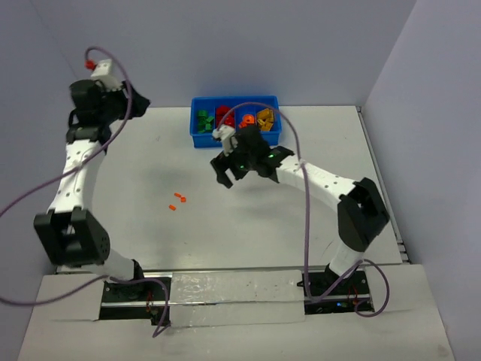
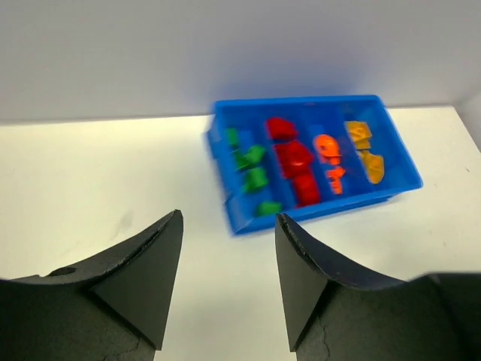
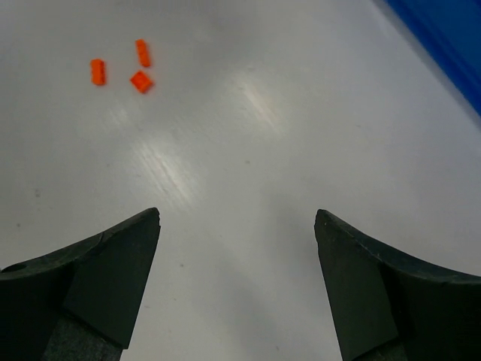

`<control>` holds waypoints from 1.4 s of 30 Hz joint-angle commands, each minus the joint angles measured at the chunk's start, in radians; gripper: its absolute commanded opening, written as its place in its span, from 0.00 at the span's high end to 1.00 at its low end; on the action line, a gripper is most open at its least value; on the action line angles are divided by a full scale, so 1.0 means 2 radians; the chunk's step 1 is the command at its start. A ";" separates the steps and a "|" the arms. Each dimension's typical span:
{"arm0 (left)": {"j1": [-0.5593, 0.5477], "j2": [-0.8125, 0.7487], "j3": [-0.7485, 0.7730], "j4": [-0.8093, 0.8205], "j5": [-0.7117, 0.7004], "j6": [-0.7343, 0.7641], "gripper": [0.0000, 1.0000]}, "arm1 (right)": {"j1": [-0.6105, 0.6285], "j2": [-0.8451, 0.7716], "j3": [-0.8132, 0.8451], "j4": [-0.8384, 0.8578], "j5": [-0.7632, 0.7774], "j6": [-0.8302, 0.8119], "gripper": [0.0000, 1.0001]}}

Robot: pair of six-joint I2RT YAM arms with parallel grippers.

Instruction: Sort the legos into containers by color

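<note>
On a white, faintly scuffed desk [image 1: 150, 150], against pale grey-lilac walls: a bright blue tray [image 1: 199, 139] at the far edge near the middle, seen also in the left wrist view [image 2: 338, 207]. Holds, from left to right in its four compartments, green legos [image 1: 203, 119], red legos [image 1: 224, 115], orange legos [image 1: 246, 120] and yellow legos [image 1: 264, 117]. Out on the bare desk, well apart from the tray and toward its near left, three loose orange pieces [image 1: 180, 198] close together, seen again at the upper left of the right wrist view [image 3: 141, 81]. Along the near edge, a shiny metal strip [image 1: 233, 289] between the two bases, with purple cables [image 1: 307, 226] looping from each arm. At the far left, the left arm [image 1: 75, 173] folded upward, elbow low near its base, wrist high by the back wall and aimed across at the tray. There, the left jaws apart, with nothing between them. From the right base, the right arm [image 1: 331, 184] stretched toward the middle, elbow bent, wrist just in front of the tray's near wall, a small green light [image 1: 242, 159] on it. Below, the right jaws spread wide over bare desk, gripping nothing, with the tray's blue wall [image 3: 451, 45] at the upper right of that view.
</note>
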 commanded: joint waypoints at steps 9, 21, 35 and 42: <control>0.145 -0.144 -0.148 -0.295 0.202 0.226 0.43 | 0.150 0.189 0.162 0.007 0.017 -0.029 0.17; 0.157 -0.141 -0.175 -0.316 0.236 0.263 0.44 | 0.151 0.279 0.223 0.028 0.031 -0.053 0.15; 0.158 -0.131 -0.167 -0.312 0.229 0.261 0.43 | 0.151 0.337 0.257 0.028 0.038 -0.065 0.32; 0.157 -0.127 -0.167 -0.310 0.223 0.262 0.43 | 0.151 0.336 0.237 0.043 0.049 -0.062 0.45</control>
